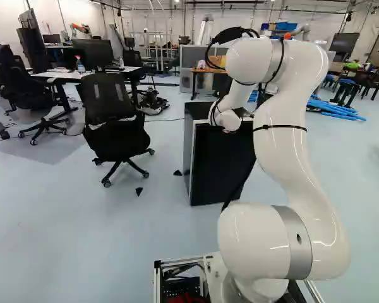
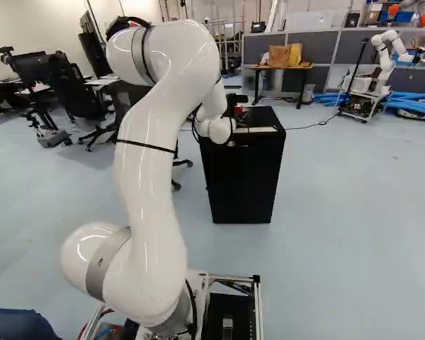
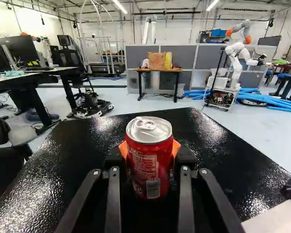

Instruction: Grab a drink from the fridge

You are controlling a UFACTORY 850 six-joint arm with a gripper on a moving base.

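Black two-fingered tool [image 2: 239,110] with orange pads grasps red cylindrical metal can [image 3: 149,162] (silver lid, upright) over black boxy fridge [image 2: 244,177]. Brown paper bag [image 3: 156,61]: 12 o'clock, well beyond can.

Glossy white arm [image 1: 289,151], grey bands [image 1: 292,243], black straps [image 1: 281,127] and cable [image 1: 229,33], orange-padded black fingers [image 3: 114,201], apparently silver screws [image 3: 96,173]

Bright light comes from ceiling strips [image 3: 119,7] overhead. In the wrist view, white glare speckles the glossy black top of the fridge [image 3: 80,160], along its far edge and toward both side edges. Highlights streak the white arm [image 1: 284,139]; soft shadows darken the floor [image 1: 69,221] beneath the chairs [image 1: 107,104].
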